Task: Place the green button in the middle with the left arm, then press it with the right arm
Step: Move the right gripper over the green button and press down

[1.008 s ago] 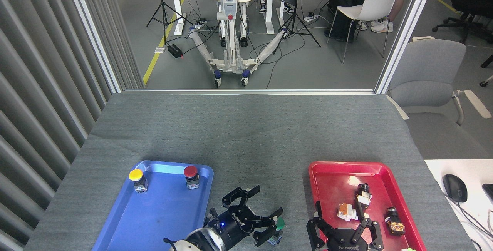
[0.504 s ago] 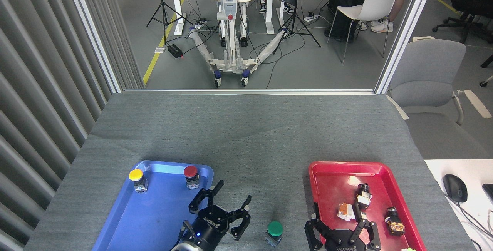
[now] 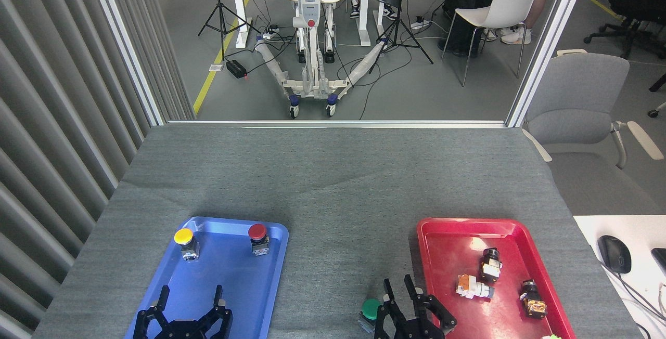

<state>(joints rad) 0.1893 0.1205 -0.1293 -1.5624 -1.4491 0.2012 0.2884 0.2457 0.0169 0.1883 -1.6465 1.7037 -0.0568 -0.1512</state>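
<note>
My counter (image 3: 333,183) wears matt, felt-like grey cloth. The blue tray (image 3: 270,282) and red tray (image 3: 447,235) shine like glossy plastic. The green button (image 3: 370,309) has a smooth cap.

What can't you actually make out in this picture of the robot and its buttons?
- Head view: green button, its base partly hidden by the right gripper; contact unclear.
- Left gripper: its arm is cut off by the bottom edge.
- Parts in the red tray: too small to identify.

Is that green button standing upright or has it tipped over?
Upright: the green button shows its round cap on top, base on the grey cloth.
</note>
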